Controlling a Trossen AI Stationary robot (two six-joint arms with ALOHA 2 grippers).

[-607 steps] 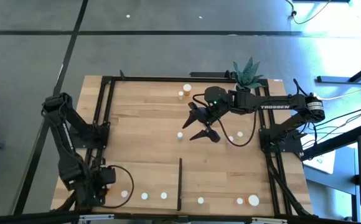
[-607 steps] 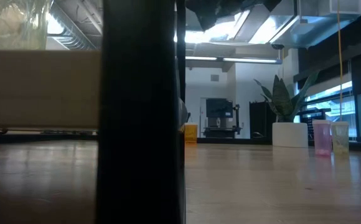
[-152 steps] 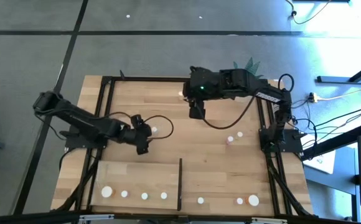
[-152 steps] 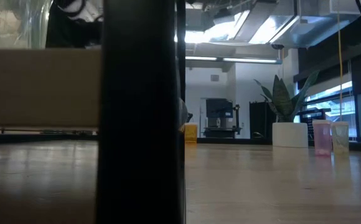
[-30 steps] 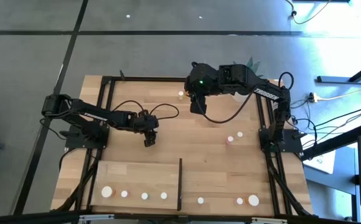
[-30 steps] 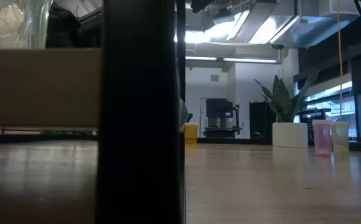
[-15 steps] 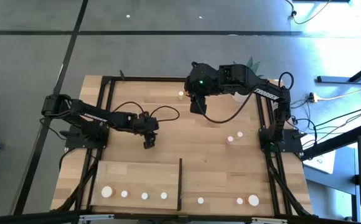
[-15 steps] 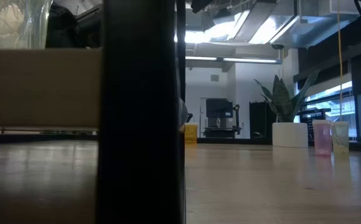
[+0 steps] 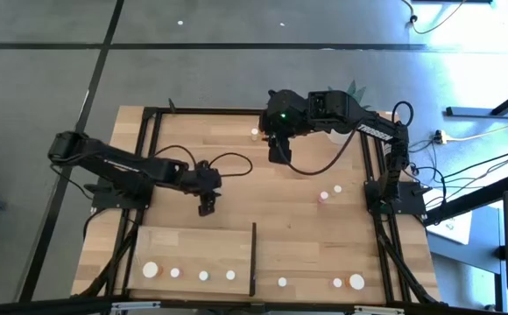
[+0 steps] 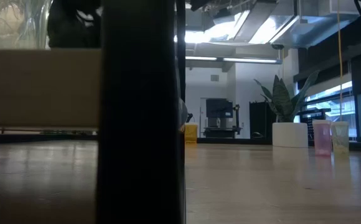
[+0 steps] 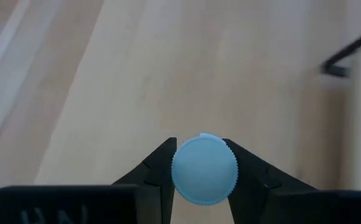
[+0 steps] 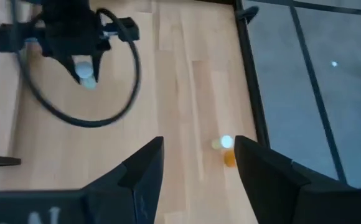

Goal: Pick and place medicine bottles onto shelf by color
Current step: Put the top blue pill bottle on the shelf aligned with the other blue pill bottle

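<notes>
The pale wooden bench (image 9: pixel 236 188) with black rails stands on a grey floor (image 9: pixel 193 52). Near its front edge lies the flat shelf of pale wood planks (image 9: pixel 193 249) with a thin black upright strip (image 9: pixel 253 258). White-capped little bottles stand in a row on both sides of that strip.

The left gripper (image 11: pixel 200 163) hangs over the middle of the bench, its fingers pressed on a small bottle with a round pale blue cap (image 11: pixel 204 169). The bottle's body is hidden under the cap, so its colour cannot be told there.

The right gripper (image 12: pixel 199 163) is half open, holding nothing, above an orange bottle (image 12: pixel 228 151) near the back rail.

In the low view, a wide black post (image 10: pixel 140 112) blocks much of the room. A spiky green plant in a white pot (image 10: pixel 287 121) stands far back.
</notes>
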